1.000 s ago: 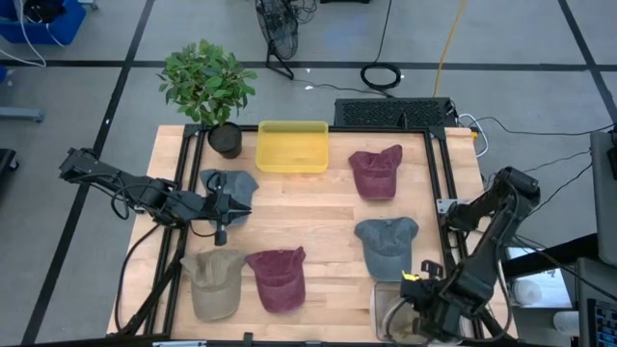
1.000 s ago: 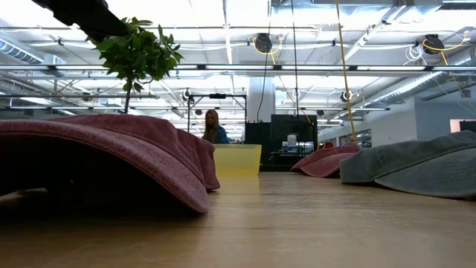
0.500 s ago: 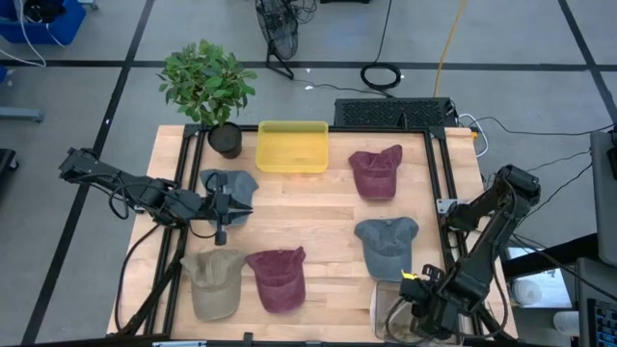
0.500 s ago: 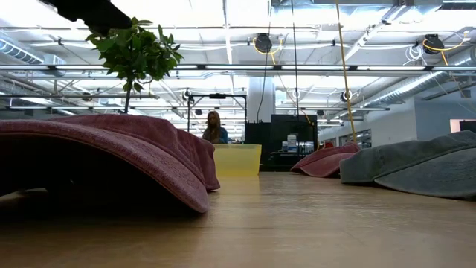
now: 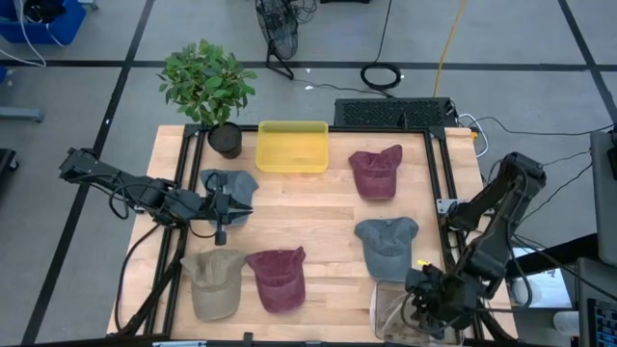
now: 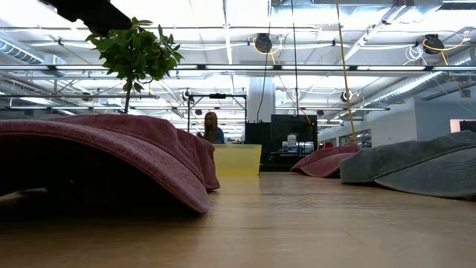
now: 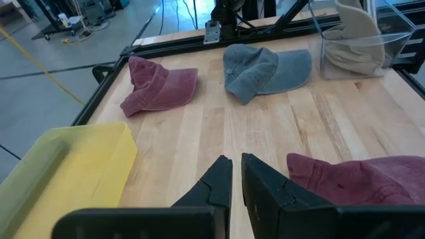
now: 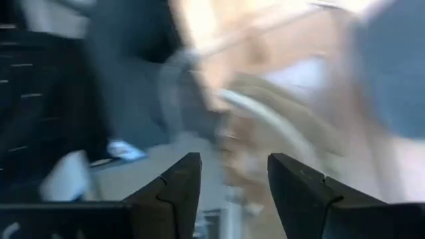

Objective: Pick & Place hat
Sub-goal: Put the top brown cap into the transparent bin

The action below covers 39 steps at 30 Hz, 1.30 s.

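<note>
Several hats lie flat on the wooden table: a blue-grey one (image 5: 228,183) at the left, a maroon one (image 5: 376,172) at the far right, a grey-blue one (image 5: 386,243), a khaki one (image 5: 212,281) and a second maroon one (image 5: 278,278) near the front edge. A beige hat (image 7: 355,30) sits inside a clear bin (image 5: 386,313) at the near right corner. My right gripper (image 8: 234,159) hangs open above that bin with nothing between its fingers. My left gripper (image 7: 236,174) is shut and empty, held above the blue-grey hat.
A yellow tray (image 5: 292,145) and a potted plant (image 5: 207,87) stand at the far edge. Bare wood lies in the table's middle (image 5: 308,212). A black frame rail (image 5: 439,193) runs along the right side. A person shows far behind the table in the low view.
My right arm has risen over the clear bin and drawn a little toward the table's right edge. The hats and my left arm have stayed where they were.
</note>
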Each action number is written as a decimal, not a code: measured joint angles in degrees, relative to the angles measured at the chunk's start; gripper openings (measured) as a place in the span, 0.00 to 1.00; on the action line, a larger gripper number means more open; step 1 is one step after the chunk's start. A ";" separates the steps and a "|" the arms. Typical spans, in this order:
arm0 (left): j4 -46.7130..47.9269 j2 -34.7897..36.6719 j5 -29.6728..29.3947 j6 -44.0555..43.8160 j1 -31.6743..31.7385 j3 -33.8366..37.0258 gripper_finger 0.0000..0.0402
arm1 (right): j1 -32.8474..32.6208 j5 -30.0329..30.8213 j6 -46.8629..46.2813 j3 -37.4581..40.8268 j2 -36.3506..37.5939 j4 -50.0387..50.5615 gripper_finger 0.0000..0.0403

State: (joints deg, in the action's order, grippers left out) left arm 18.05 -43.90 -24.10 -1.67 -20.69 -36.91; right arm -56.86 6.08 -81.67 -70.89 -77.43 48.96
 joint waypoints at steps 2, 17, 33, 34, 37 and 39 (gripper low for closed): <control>0.21 0.02 0.00 -0.19 0.00 0.00 0.10 | 0.00 -0.17 -3.07 0.00 0.26 8.12 0.37; 0.20 0.02 0.00 -0.16 0.00 0.00 0.10 | 2.17 -4.53 -1.50 14.69 0.19 -2.61 0.26; 0.18 0.00 0.00 -0.33 0.00 0.00 0.10 | 2.86 -9.81 -1.62 20.06 5.33 -18.11 0.10; 0.17 0.01 0.00 -0.33 0.00 0.00 0.10 | 2.86 -8.90 -1.60 20.04 6.21 -18.94 0.09; 0.18 0.00 0.00 -0.33 0.00 0.00 0.10 | 2.32 -5.93 -0.24 20.06 8.04 -23.30 0.09; 0.21 0.00 0.00 -0.33 -0.01 0.00 0.10 | 1.83 -4.08 2.27 20.06 8.91 -27.58 0.09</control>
State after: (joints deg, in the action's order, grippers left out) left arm 18.26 -43.90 -24.10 -2.00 -20.70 -36.91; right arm -55.03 1.99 -79.39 -50.84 -68.52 21.38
